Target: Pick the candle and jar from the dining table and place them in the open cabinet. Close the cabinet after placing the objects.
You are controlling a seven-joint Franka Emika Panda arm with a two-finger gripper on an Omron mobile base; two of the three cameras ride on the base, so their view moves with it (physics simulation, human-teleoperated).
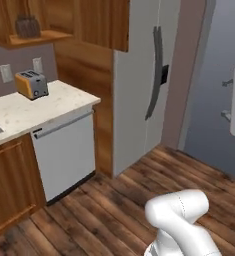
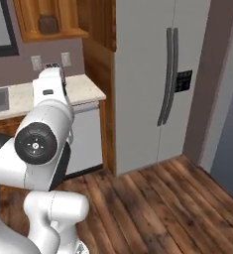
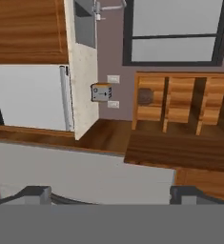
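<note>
Gripper [image 3: 111, 193] spread fully wide, holding nothing. Faced counter with toaster [image 1: 31, 84], refrigerator [image 2: 152, 84] and wall shelving. Candle, jar and dining table not located; all placing and closing judged outstanding.

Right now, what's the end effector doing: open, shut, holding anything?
End effector: open, fingertips spread wide apart, nothing between them, holding nothing.

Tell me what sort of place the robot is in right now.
A home kitchen, by the look of it. A speckled counter carries an orange toaster, a tall double-door fridge stands beside reddish-brown wooden cabinets, and a dishwasher front sits under the counter.
</note>
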